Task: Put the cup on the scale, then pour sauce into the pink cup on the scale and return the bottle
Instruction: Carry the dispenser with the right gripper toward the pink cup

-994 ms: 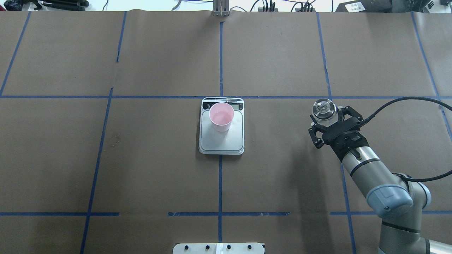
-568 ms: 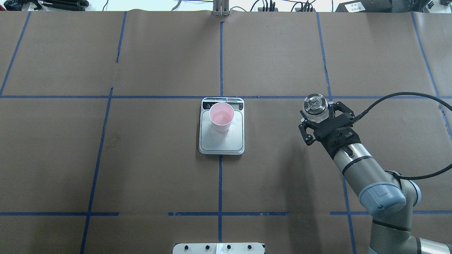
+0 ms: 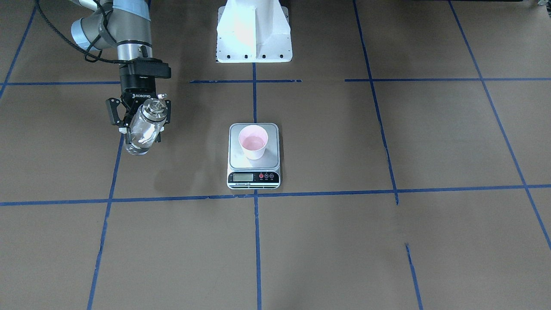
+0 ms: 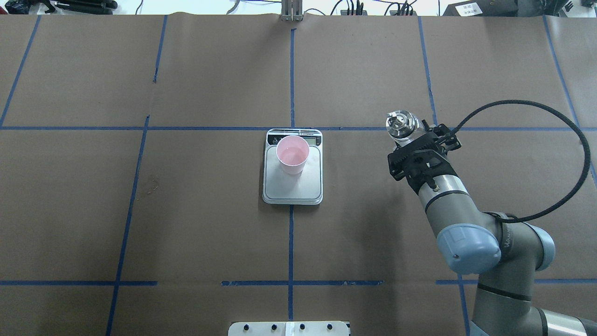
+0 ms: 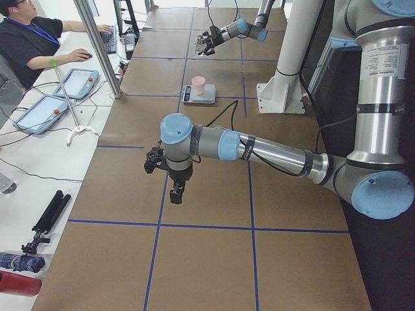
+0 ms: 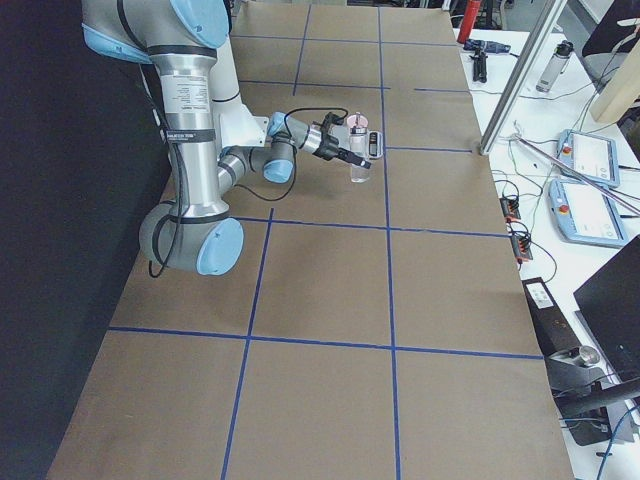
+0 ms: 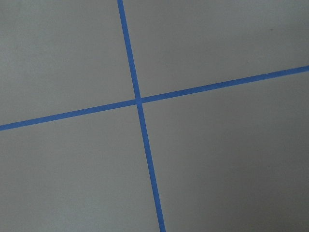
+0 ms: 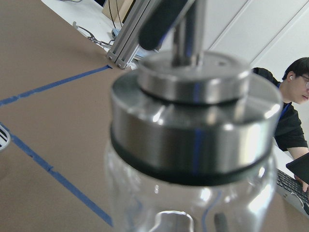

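Observation:
The pink cup (image 3: 254,146) (image 4: 292,154) stands upright on the far part of the scale's (image 3: 254,177) (image 4: 294,191) steel platform, near the display. My right gripper (image 3: 140,125) (image 4: 413,140) is shut on the clear glass bottle (image 3: 144,125) (image 4: 401,123). It holds the bottle above the table, to the scale's right in the overhead view, leaning a little with its silver cap on top. The bottle (image 8: 193,121) fills the right wrist view. My left gripper (image 5: 176,192) hangs over bare table far from the scale; I cannot tell whether it is open or shut.
Blue tape lines (image 4: 291,70) split the brown table into squares. The white robot base (image 3: 254,30) stands behind the scale. A person (image 5: 32,39) sits at a side desk with tablets (image 5: 78,81) beyond the table's far edge.
My right gripper has carried the bottle to the left, toward the scale, and a little farther from the robot. The cup and scale have not moved.

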Controlling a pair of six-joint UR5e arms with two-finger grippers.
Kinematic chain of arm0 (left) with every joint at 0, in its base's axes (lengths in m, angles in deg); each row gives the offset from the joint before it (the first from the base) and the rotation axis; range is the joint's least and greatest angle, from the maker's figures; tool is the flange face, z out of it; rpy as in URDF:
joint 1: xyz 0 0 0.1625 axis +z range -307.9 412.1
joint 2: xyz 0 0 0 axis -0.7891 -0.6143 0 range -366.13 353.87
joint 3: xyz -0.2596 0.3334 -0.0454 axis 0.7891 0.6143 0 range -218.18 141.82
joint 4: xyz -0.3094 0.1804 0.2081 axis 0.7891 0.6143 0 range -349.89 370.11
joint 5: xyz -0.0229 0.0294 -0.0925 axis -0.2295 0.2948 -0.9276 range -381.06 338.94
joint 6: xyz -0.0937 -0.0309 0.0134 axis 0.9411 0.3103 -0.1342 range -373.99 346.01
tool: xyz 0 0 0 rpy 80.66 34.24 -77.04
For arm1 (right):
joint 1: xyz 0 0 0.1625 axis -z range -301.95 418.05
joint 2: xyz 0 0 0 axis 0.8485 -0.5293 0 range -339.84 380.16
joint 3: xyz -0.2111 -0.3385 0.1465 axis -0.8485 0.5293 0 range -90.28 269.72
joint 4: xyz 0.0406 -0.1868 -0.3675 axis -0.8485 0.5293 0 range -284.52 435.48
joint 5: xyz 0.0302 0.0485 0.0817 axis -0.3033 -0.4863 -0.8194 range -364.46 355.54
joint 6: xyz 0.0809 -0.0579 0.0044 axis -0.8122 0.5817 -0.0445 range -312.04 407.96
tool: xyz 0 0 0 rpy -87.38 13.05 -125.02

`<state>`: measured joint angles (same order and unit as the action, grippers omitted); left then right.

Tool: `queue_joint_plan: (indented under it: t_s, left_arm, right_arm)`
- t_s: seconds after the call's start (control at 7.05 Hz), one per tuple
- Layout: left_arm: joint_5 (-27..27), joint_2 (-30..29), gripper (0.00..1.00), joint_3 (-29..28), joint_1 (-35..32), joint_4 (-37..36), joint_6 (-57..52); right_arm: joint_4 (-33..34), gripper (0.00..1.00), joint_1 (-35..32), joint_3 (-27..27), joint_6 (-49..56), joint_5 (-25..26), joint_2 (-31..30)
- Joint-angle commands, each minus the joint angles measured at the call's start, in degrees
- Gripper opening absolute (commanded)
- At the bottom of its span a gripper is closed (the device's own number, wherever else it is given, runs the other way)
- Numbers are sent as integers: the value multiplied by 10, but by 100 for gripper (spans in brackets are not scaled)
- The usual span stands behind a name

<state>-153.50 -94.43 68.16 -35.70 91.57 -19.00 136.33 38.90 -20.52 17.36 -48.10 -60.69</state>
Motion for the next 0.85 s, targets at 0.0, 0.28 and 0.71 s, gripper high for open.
queue_joint_plan:
  t_s: [0.0, 0.28, 0.71]
  left_arm:
    - [0, 0, 100, 0, 0, -1, 0]
    - [0, 0, 100, -3, 0, -2, 0]
    - [0, 0, 100, -4, 0, -2, 0]
  right_arm:
    - [176, 0, -2, -10, -9, 20, 59]
    - [286, 0, 2, -5, -9, 56, 90]
    - [420, 0, 27, -2, -9, 97, 143]
